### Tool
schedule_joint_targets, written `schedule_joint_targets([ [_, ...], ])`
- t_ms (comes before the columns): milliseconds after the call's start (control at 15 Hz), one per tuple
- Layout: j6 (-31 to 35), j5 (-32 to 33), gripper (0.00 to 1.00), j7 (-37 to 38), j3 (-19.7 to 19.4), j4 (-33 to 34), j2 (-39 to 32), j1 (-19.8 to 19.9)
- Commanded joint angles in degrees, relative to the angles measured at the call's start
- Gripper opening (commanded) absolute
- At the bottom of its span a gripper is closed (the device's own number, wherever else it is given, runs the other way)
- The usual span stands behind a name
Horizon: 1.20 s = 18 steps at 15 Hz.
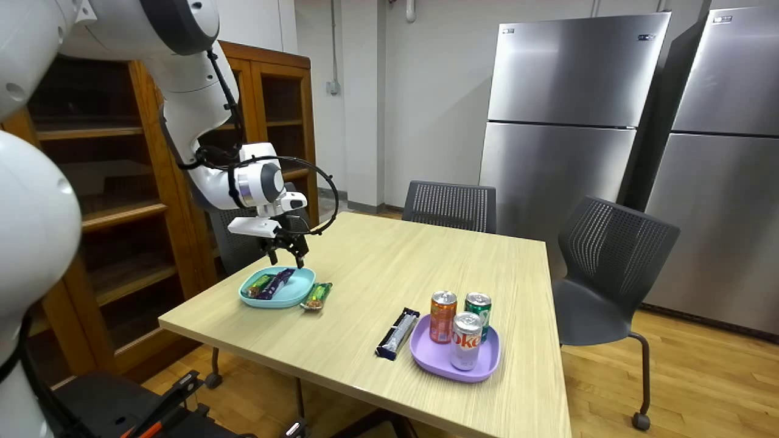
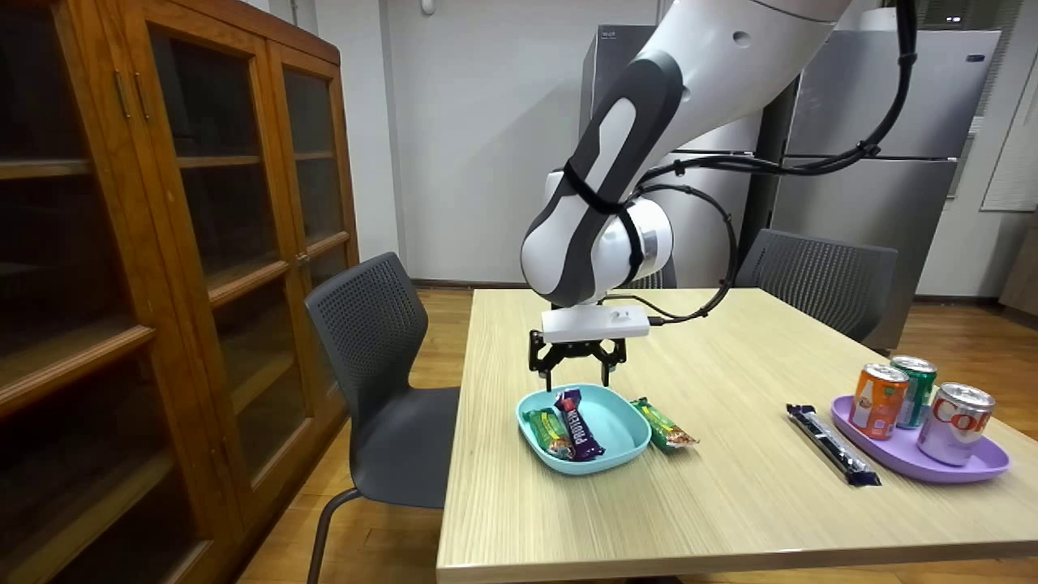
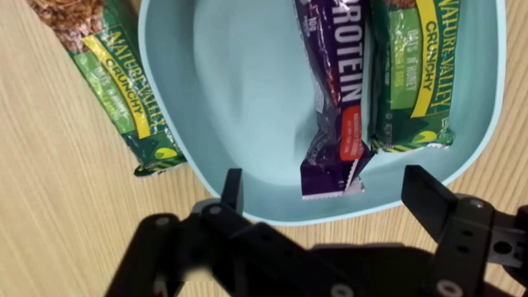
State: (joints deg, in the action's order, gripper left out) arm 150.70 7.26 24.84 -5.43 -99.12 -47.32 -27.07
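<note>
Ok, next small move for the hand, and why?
Probably lift the open hand straight up a little: it holds nothing, the purple bar lies in the blue dish, and the fingertips look close to the dish's rim, so clearing it seems safer than moving sideways.

The wrist view's top edge crops the purple protein bar (image 3: 339, 97); in an exterior view, a silver can (image 1: 466, 344) partly hides the green can (image 1: 483, 308).
</note>
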Motion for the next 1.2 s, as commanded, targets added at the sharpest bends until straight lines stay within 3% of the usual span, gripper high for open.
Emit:
schedule_joint_targets([
  [0,0.1,-0.1,1.0,0.2,0.0,-0.4,2.3,1.7],
  [667,1.8,-0.5,1.0,-2.3,0.0,-2.3,3.8,7.4],
  [1133,3.1,0.6,1.0,-10.3,0.4,-4.5,3.5,11.9],
])
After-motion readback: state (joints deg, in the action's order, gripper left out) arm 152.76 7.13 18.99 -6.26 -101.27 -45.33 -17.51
